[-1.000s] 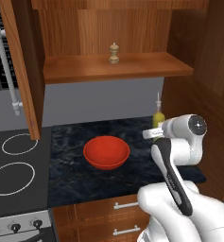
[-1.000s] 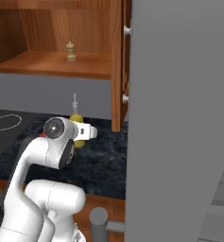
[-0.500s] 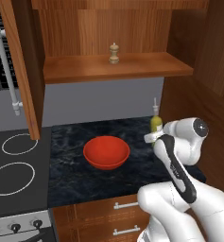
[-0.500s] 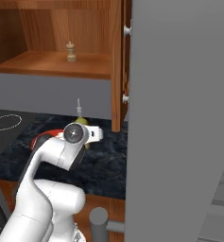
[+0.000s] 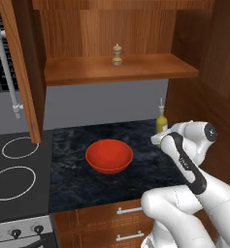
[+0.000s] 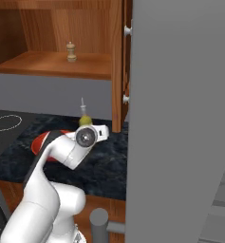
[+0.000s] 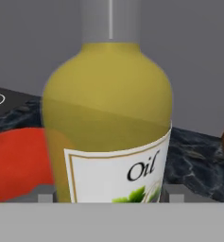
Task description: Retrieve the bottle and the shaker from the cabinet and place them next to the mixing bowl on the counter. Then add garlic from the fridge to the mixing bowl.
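So the bottle of yellow oil is held upright in the gripper just above the dark marble worktop, close to the back edge and over toward the right end, just in front of the grey wall. In the hand view the bottle is seen right up close, its "Oil" label readable, with a small grey finger tip on either side of its base. The gripper is spread wide around the bottle, holding it.

The red mixing bowl is set near the middle of the worktop, a bit left of the bottle and apart from it. The shaker is left up on the open cabinet's wooden shelf, upright, roughly mid-shelf. From the right base view the bottle's neck is seen poking up behind the arm's wrist.
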### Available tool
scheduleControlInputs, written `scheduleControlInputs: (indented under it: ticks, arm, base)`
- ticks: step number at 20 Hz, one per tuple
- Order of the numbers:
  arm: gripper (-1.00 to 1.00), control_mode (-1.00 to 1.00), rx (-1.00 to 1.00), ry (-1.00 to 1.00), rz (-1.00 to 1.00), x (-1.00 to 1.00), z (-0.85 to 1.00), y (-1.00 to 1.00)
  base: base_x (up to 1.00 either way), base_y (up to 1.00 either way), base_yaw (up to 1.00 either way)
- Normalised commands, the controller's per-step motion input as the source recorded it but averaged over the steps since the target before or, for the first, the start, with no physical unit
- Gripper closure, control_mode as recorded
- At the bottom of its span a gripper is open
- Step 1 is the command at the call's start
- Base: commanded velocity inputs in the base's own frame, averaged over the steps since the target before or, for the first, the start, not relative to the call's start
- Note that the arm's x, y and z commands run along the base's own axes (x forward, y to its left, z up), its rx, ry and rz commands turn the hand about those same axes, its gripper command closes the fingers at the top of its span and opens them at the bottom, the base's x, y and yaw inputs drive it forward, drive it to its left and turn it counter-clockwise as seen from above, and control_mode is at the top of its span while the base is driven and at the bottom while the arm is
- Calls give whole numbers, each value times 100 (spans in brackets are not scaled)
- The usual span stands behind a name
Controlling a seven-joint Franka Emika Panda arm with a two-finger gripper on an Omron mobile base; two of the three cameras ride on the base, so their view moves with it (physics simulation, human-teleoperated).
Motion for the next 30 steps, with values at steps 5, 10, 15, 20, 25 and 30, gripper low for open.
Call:
scheduleControlInputs:
  ticks: [5,10,15,20,25,30]
  arm:
    - [100,-100,0,-3,0,3,-43,0]
    - [100,-100,5,0,3,0,-39,6]
    - [100,-100,5,0,3,3,-37,16]
    - [100,-100,4,0,2,9,-41,27]
    - [100,-100,3,-2,1,7,-48,30]
    - [100,-100,1,-3,2,10,-54,28]
  base:
    - [0,0,0]
    - [0,0,0]
    - [0,0,0]
    - [0,0,0]
    - [0,0,0]
    - [0,0,0]
